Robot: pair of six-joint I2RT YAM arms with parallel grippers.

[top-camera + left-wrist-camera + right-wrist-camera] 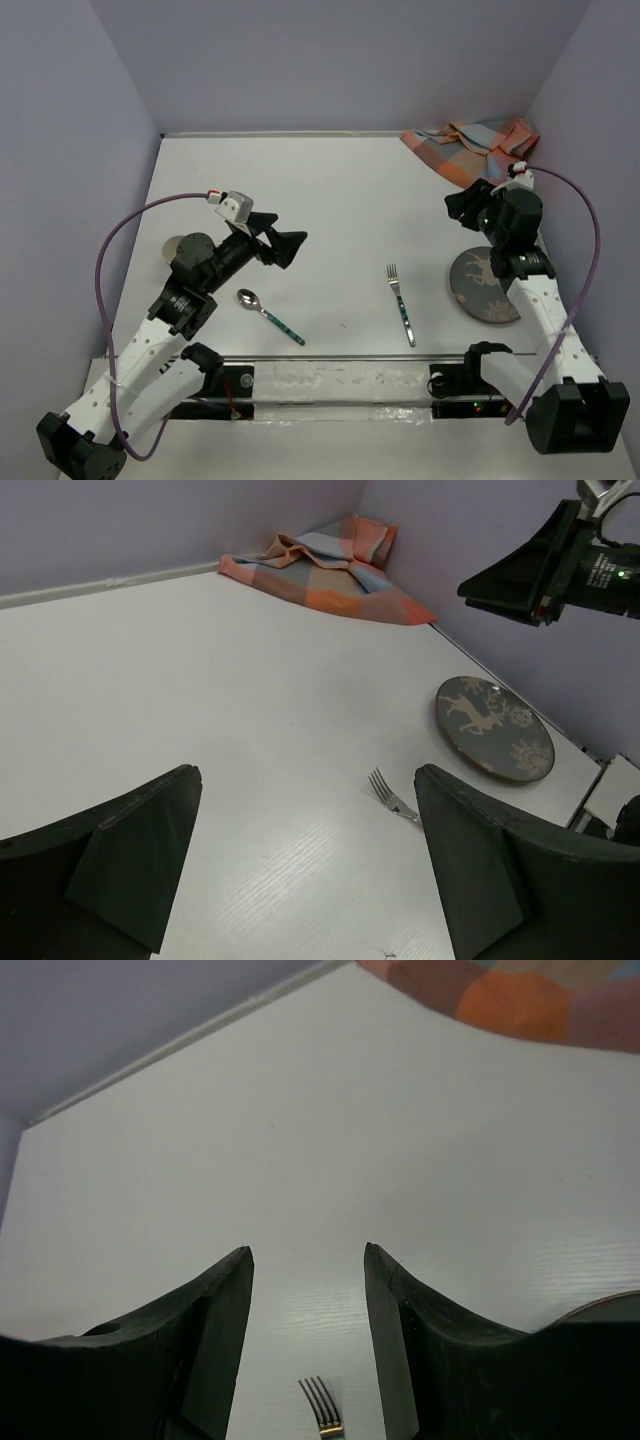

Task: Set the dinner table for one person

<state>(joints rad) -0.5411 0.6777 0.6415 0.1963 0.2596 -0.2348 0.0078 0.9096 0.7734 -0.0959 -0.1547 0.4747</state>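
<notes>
Since nothing is gripped by either arm, the step in hand is judged to be the choice of what to arrange next, the place setting being only partly laid. Nearest the arm bases, the fork (pixel 401 303) is seen lying flat on the table (pixel 330 190), tines pointing away from the bases; the white table stretches beneath the fork on every side as far as the walls. Well to the left of the fork, the spoon (pixel 268 313) is laid at a slant. Near the fork on its right, but apart from it, the plate (pixel 476 287) is set, partly covered by the right arm in the top view. Left of the fork and above the table, the left gripper (pixel 307 772) is held spread wide and empty. Right of the fork, over the plate's far side, the right gripper (pixel 307 1250) is raised, its jaws partly parted with nothing between them. Far left of the fork, a round object (pixel 180 246) is half hidden behind the left arm and cannot be identified. Farthest from the fork, in the right corner, the cloth (pixel 470 145) is bunched. For the next move, a reach by the right gripper to that cloth is judged likely, with a fold to be pinched firmly, since limp fabric may slip.
</notes>
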